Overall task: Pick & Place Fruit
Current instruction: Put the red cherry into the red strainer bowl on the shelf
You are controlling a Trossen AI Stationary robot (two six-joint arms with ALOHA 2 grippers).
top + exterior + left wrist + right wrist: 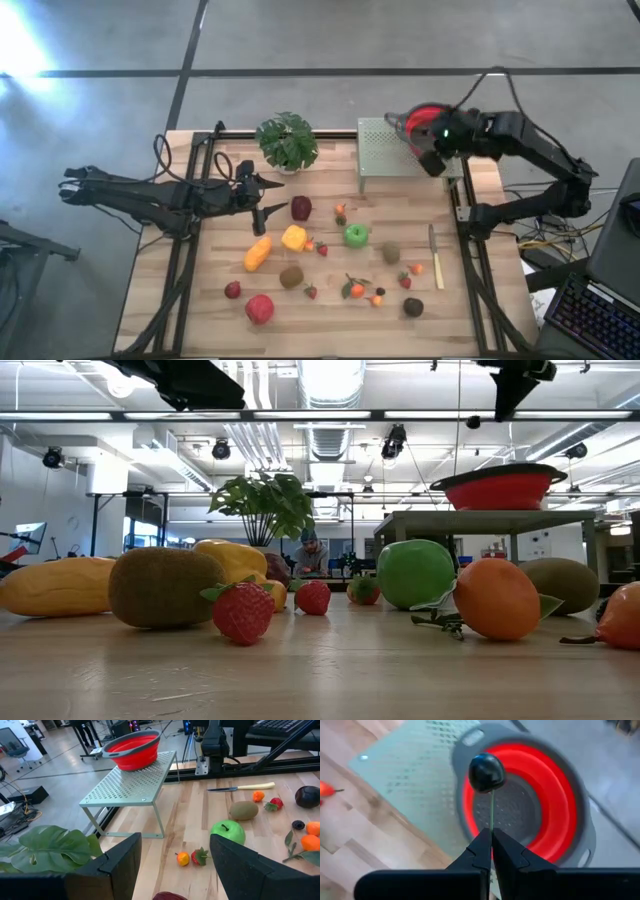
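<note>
My right gripper (491,836) is shut on the thin stem of a small dark round fruit (486,771), held above the red bowl (555,805). The bowl stands on a perforated grey stand (385,150) at the table's far right. My left gripper (275,197) is open and empty, near a maroon fruit (301,208). Many toy fruits lie on the wooden table, among them a green apple (355,236), a yellow fruit (294,238), a brown kiwi (291,277) and a red fruit (259,308). My right gripper pinches the dark fruit's thin stem (491,815) between its two fingertips (481,847). The fingers point down from above and lie along the stem. The fruit sits at the stem's far end beyond the fingertips, lifted clear over the bowl's inside.
A leafy potted plant (287,140) stands at the far edge, left of the stand. A slim knife with a pale handle (435,257) lies near the right edge. Black rails (465,200) run along the table's sides. A person shows far off in the room (310,550).
</note>
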